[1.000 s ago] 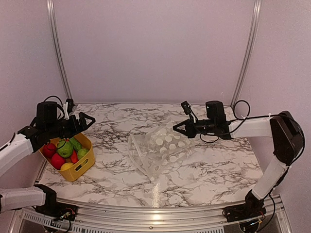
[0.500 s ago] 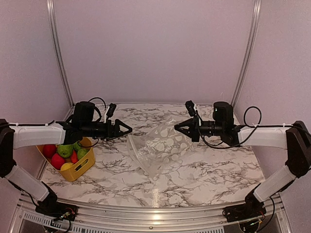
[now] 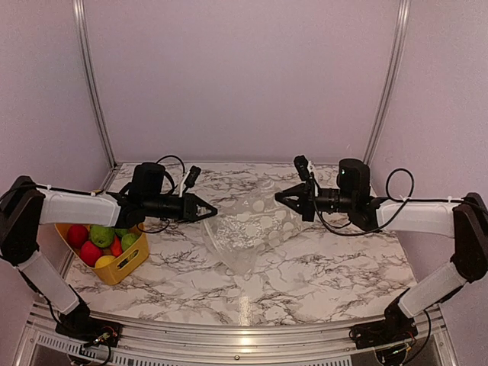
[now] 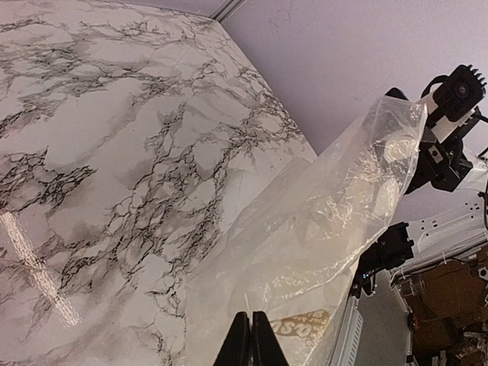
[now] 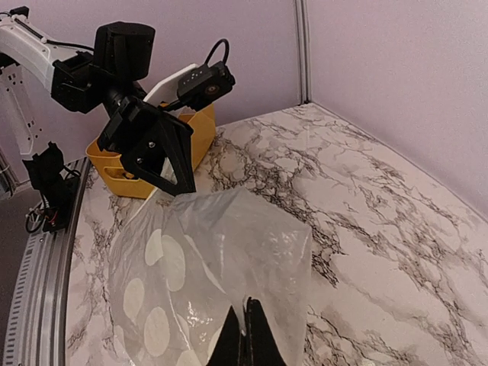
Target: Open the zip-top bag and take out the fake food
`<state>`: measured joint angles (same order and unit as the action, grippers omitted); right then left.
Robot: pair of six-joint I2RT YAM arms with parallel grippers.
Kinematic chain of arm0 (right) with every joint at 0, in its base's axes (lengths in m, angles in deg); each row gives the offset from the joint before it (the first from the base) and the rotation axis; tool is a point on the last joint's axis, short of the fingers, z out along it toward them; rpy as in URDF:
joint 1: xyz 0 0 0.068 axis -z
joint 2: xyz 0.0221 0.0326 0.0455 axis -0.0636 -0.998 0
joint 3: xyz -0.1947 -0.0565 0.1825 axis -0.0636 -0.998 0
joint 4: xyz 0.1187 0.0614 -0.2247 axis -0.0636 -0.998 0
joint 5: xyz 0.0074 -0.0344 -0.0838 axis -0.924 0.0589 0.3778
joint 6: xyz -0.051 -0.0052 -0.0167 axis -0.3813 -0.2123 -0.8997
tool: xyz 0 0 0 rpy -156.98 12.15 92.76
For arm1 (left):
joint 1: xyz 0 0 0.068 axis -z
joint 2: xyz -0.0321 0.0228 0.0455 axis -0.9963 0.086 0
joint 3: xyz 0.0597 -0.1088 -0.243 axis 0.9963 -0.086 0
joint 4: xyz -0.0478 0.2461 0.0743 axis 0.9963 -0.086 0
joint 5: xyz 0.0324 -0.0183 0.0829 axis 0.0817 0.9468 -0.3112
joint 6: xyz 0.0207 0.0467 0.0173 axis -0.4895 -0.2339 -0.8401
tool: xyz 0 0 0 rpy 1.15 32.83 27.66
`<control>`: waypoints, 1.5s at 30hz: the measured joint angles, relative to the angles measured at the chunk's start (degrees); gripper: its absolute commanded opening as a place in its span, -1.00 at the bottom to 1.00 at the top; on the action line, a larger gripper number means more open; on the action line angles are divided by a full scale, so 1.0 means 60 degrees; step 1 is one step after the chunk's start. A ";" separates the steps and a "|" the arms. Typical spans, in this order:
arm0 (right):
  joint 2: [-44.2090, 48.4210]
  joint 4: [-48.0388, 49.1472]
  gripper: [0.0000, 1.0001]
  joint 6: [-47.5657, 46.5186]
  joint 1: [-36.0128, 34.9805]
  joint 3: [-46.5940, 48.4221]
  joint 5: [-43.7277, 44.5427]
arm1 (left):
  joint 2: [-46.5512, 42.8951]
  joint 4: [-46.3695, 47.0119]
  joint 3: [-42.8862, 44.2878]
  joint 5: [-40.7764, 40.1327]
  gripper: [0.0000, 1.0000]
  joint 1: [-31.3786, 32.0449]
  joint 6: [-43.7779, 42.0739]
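Far left, the yellow basket sits on the marble table, and the food is piled inside it: red pieces, green ones, a yellow one at the near corner. Just above the basket's far rim the left arm stretches toward the centre, and the left gripper has its fingers pressed nearly together, pinching the left edge of the bag. The wrist view shows the film bunched right at the tips. The bag hangs mid-table between both arms, its dotted sheet sagging so the lower corner droops to the marble. The veined top shows straight through the clear plastic. Over on the right, the right gripper is clamped tight on the bag's upper right edge, fingers closed flat on the film, holding that side up off the table.
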<state>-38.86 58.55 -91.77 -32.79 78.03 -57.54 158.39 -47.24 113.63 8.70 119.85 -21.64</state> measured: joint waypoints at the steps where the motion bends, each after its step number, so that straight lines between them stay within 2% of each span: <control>1: 0.0036 0.0007 -1.00 0.0004 0.0000 -0.0007 0.0157 | -0.0047 0.0011 -0.0018 -0.0015 -1.00 -0.0022 -0.0098; 3: 0.0135 0.0055 -1.00 0.0040 0.0000 -0.0117 0.0441 | -0.0200 0.0029 -0.0069 -0.0036 -1.00 -0.0069 -0.0215; 4: 0.0200 0.0084 -0.84 0.0076 0.0000 -0.0226 0.0554 | -0.0288 0.0029 -0.0098 -0.0040 -1.00 -0.0091 -0.0266; 6: 0.0331 0.0106 -0.31 0.0178 0.0025 -0.0463 0.0623 | -0.0590 -0.0011 -0.0171 -0.0171 -1.00 -0.0124 -0.0499; 9: 0.0393 0.0029 0.17 0.0353 0.0069 -0.0641 0.0382 | -0.1031 -0.0219 -0.0175 -0.0386 -1.00 -0.0168 -0.1100; 12: 0.0379 -0.0076 0.33 0.0608 0.0076 -0.0565 -0.0033 | -0.1169 -0.0707 0.0004 -0.0543 -1.00 -0.0153 -0.1818; 13: 0.0361 -0.0157 0.46 0.0681 0.0076 -0.0459 -0.0164 | -0.1169 -0.0885 0.0073 -0.0583 -1.00 -0.0131 -0.2047; 15: 0.0353 -0.0237 0.59 0.0820 0.0076 -0.0215 -0.0379 | -0.1169 -0.1115 0.0127 -0.0608 -1.00 -0.0084 -0.2382; 18: 0.0350 -0.0306 0.63 0.1013 0.0076 0.0222 -0.0623 | -0.1173 -0.1472 0.0146 -0.0685 -1.00 0.0040 -0.2863; 25: -0.0127 -0.0583 0.46 0.1395 0.0076 0.1188 -0.0831 | -0.1304 -0.2259 0.0379 -0.1202 -1.00 0.0433 -0.3625; 29: -0.0557 -0.0798 -0.08 0.1606 0.0076 0.1297 -0.0845 | -0.1362 -0.2535 0.0535 -0.1483 -1.00 0.0608 -0.3887; 30: -0.0641 -0.0874 -0.32 0.1657 0.0076 0.1297 -0.0856 | -0.1362 -0.2597 0.0572 -0.1552 -1.00 0.0627 -0.3942; 32: -0.0754 -0.1049 -0.92 0.1687 0.0076 0.1308 -0.0885 | -0.1370 -0.2630 0.0601 -0.1639 -1.00 0.0652 -0.4029; 33: -0.0798 -0.1129 -1.00 0.1694 0.0076 0.1308 -0.0907 | -0.1377 -0.2648 0.0601 -0.1687 -1.00 0.0659 -0.4054; 40: -0.0459 -0.0714 -1.00 0.2153 0.0557 0.0758 -0.0820 | -0.1388 -0.2346 0.0550 -0.1428 -1.00 0.0313 -0.3716; 43: -0.0219 -0.0040 -1.00 0.2710 0.0987 0.0051 -0.0816 | -0.1384 -0.0976 0.0233 -0.0641 -0.86 -0.0178 -0.2954; 45: -0.0211 0.0157 -1.00 0.2929 0.1177 -0.0229 -0.0616 | -0.1304 -0.0492 0.0175 -0.0430 -0.53 -0.0375 -0.2554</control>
<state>-40.13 59.49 -74.20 -25.73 76.66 -61.23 150.57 -50.19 114.67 6.12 117.60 -36.96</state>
